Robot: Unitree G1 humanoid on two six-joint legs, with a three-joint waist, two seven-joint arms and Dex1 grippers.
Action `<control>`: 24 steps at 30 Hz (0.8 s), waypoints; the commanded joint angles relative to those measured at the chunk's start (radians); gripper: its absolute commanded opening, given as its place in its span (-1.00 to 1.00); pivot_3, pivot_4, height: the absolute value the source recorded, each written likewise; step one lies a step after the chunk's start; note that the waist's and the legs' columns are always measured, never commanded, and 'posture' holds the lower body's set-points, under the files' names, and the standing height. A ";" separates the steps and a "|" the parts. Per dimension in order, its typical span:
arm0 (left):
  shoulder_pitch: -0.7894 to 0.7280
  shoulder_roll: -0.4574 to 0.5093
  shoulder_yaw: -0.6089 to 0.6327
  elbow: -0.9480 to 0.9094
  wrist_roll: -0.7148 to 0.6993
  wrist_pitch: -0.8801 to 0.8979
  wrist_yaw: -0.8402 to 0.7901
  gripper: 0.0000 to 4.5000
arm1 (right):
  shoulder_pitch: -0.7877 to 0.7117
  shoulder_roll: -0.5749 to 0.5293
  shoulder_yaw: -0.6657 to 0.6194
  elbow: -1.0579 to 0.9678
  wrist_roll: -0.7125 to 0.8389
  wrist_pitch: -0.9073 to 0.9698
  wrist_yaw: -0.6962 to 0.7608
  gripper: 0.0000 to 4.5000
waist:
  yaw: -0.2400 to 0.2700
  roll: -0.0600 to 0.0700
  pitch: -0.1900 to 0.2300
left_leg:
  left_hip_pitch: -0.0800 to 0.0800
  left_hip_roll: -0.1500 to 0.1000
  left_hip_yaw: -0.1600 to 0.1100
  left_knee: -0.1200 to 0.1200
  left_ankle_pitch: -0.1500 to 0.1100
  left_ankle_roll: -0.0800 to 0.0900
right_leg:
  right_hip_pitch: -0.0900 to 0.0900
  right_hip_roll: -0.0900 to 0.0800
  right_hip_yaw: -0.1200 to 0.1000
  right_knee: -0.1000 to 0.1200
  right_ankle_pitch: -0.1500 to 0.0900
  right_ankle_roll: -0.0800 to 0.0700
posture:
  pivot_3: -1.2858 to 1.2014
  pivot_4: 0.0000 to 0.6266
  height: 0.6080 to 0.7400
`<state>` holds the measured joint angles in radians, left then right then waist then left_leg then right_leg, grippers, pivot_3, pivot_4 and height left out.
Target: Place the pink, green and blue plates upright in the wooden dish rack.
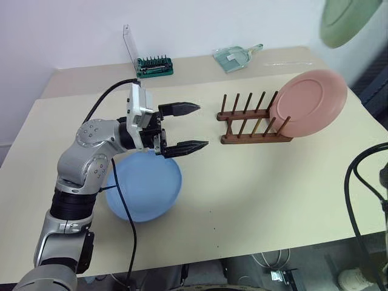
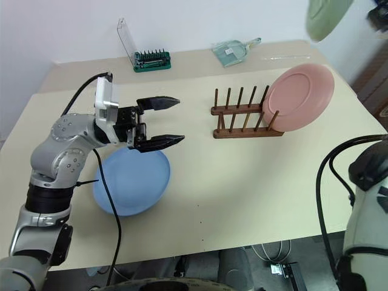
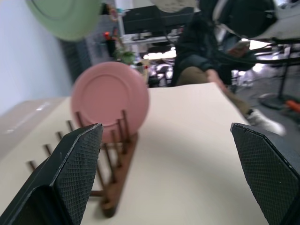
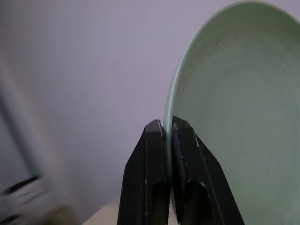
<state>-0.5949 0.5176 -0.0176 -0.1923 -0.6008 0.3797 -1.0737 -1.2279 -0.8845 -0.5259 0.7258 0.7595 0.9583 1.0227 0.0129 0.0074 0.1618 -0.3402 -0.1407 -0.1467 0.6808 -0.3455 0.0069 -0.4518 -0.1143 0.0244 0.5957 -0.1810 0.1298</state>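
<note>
The pink plate (image 1: 308, 102) stands upright in the right end of the wooden dish rack (image 1: 251, 124) at the table's middle right. The blue plate (image 1: 144, 185) lies flat on the table at the left. My left gripper (image 1: 189, 127) hovers open well above the table, past the blue plate's far edge, pointing toward the rack, with nothing between its fingers. The green plate (image 4: 239, 117) is held up in the air at the upper right, seen as a green plate (image 1: 348, 21) high above the table. My right gripper (image 4: 167, 129) is shut on its rim.
A green-based tool holder (image 1: 154, 65) with a clear lid stands at the table's far edge. A clear dustpan-like scoop (image 1: 235, 56) lies beside it to the right. Black cables (image 1: 357, 200) hang off the table's right side. Room clutter shows beyond the table in the left wrist view.
</note>
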 commanded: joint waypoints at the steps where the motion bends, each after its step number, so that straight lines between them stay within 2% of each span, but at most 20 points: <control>1: -0.011 -0.001 0.015 -0.007 0.010 -0.031 0.006 1.00 | 0.048 -0.010 -0.008 -0.127 0.094 0.139 0.041 -0.98 | 0.003 0.000 0.000 | 0.000 0.000 0.000 0.000 0.000 0.000 | 0.000 0.000 0.000 0.000 0.000 0.000 | 0.03 -0.52 1.00; 6: -0.006 0.001 0.014 -0.012 0.004 -0.028 0.003 1.00 | 0.117 -0.009 0.024 -0.134 0.083 0.146 0.078 -0.98 | 0.000 0.000 0.000 | -0.001 -0.001 0.000 0.001 0.000 0.000 | 0.000 -0.001 0.000 0.000 0.001 0.001 | 0.03 -0.52 1.00; 14: 0.009 0.009 0.018 -0.029 -0.004 -0.017 0.003 1.00 | 0.143 -0.023 0.071 -0.051 0.038 0.107 0.139 -0.98 | -0.001 0.000 0.000 | -0.001 0.000 0.001 0.001 0.000 0.000 | -0.001 -0.001 0.000 0.000 0.001 0.001 | 0.03 -0.52 1.00; 24: 0.011 0.016 0.018 -0.035 -0.011 -0.010 0.003 1.00 | 0.183 -0.023 0.076 -0.031 0.023 0.088 0.147 -0.98 | 0.000 0.000 0.000 | -0.001 0.000 0.001 0.001 0.000 0.000 | -0.001 -0.001 0.000 0.000 0.001 0.001 | 0.03 -0.52 1.00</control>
<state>-0.5745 0.5230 -0.0175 -0.1992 -0.5997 0.3680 -1.0696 -1.0417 -0.8846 -0.4376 0.7088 0.7788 1.0636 1.1548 0.0127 0.0073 0.1618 -0.3408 -0.1412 -0.1458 0.6818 -0.3456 0.0073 -0.4525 -0.1149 0.0243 0.5957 -0.1803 0.1307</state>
